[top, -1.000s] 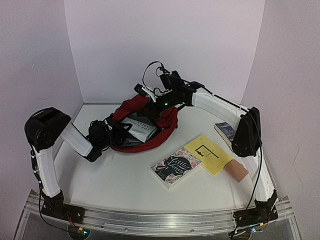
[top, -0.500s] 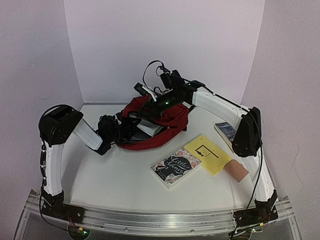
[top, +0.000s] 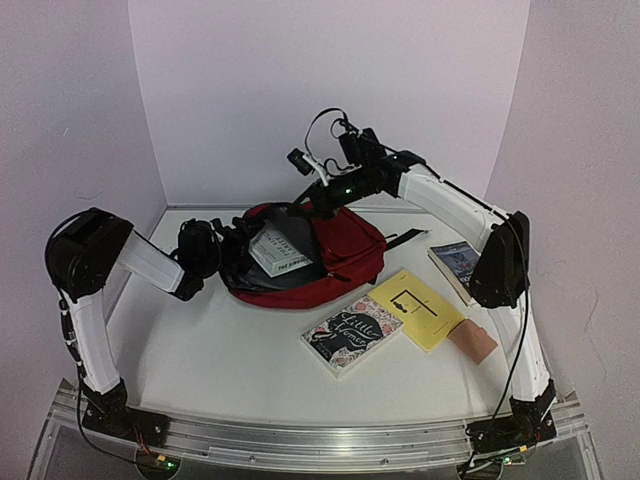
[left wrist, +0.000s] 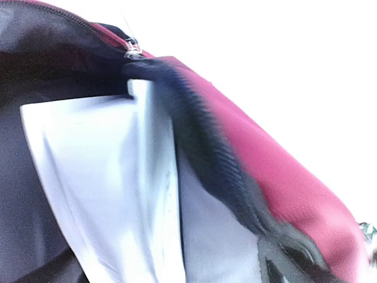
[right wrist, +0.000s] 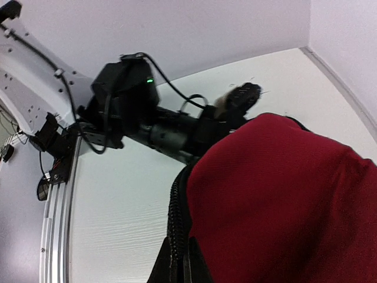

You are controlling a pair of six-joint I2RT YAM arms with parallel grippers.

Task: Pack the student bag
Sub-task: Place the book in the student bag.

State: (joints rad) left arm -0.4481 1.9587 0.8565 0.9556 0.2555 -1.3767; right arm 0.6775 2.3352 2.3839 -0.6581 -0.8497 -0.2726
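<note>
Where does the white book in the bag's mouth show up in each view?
Top external: white book left of centre, in the open mouth of the student bag.
Left wrist: blurred white shape filling the lower left, seemingly the book.
Right wrist: not in it.
Shared landmark: the bag's red fabric, in all three views.

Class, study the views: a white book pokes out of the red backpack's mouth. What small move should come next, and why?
Probably the left gripper should nudge the white book deeper into the student bag. The book juts from its open mouth, that gripper is right beside it, and the right gripper is at the bag's top.
</note>
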